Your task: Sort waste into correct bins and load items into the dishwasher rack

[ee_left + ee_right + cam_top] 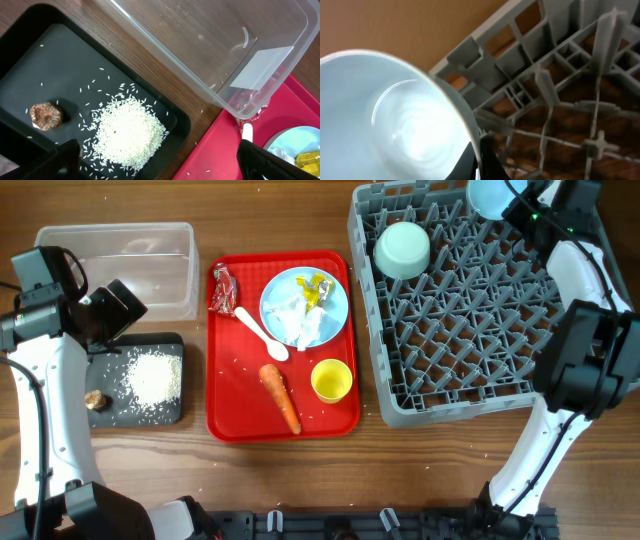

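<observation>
My right gripper is shut on the rim of a light blue bowl and holds it over the far edge of the grey dishwasher rack. The pinch shows in the right wrist view, with the bowl at left. A second, pale green bowl lies upside down in the rack. My left gripper is open and empty above the black tray, which holds rice and a brown lump. In the left wrist view its fingers straddle the rice. The clear tub is empty.
The red tray holds the blue plate with tissue and a yellow wrapper, a red wrapper, the white spoon, the carrot and the yellow cup.
</observation>
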Available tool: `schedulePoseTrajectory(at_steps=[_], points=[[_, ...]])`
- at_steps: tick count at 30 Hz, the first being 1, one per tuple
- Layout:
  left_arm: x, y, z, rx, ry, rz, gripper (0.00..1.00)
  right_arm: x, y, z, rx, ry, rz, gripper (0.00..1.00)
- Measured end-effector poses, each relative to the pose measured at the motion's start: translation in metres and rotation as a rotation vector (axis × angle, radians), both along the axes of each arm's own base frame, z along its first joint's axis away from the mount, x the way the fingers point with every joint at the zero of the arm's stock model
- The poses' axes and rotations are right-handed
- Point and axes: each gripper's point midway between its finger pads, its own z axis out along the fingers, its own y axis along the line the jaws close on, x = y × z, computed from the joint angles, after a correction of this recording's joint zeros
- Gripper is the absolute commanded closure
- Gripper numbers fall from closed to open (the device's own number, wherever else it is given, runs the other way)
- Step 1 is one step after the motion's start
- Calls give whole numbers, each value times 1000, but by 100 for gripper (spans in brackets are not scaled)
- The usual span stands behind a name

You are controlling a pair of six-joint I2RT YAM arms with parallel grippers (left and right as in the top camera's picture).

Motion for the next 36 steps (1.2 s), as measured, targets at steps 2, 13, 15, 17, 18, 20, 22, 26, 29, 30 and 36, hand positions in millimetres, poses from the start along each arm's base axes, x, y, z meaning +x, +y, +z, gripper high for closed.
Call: schedulePoseTrajectory(at_steps=[2, 13, 15, 17, 18, 20, 22, 26, 29, 30, 36], points=[[0, 0, 0, 0, 0, 0, 0, -6, 2, 0, -15, 27, 16, 96], [0, 0, 0, 0, 0, 0, 0, -68, -16, 59, -588, 276, -74, 96], [0, 0, 0, 0, 0, 0, 0, -67, 13, 68, -779, 309, -59, 96], [0, 0, 0, 0, 0, 0, 0, -61, 64, 83, -943, 283, -21, 96], [0, 0, 0, -1, 0, 0, 0, -60, 76, 88, -977, 271, -17, 96], [0, 0, 0, 0, 0, 0, 0, -61, 92, 106, -1076, 246, -74, 96], [0, 0, 0, 0, 0, 0, 0, -66, 75, 114, -1120, 268, -154, 96], [0, 0, 0, 0, 0, 0, 0, -74, 52, 129, -1173, 288, -279, 96], [0, 0, 0, 0, 0, 0, 0, -71, 50, 110, -1211, 337, -267, 96], [0, 0, 0, 0, 0, 0, 0, -69, 50, 100, -1224, 359, -253, 96], [0, 0, 0, 0, 0, 0, 0, -67, 50, 78, -1250, 399, -229, 96]])
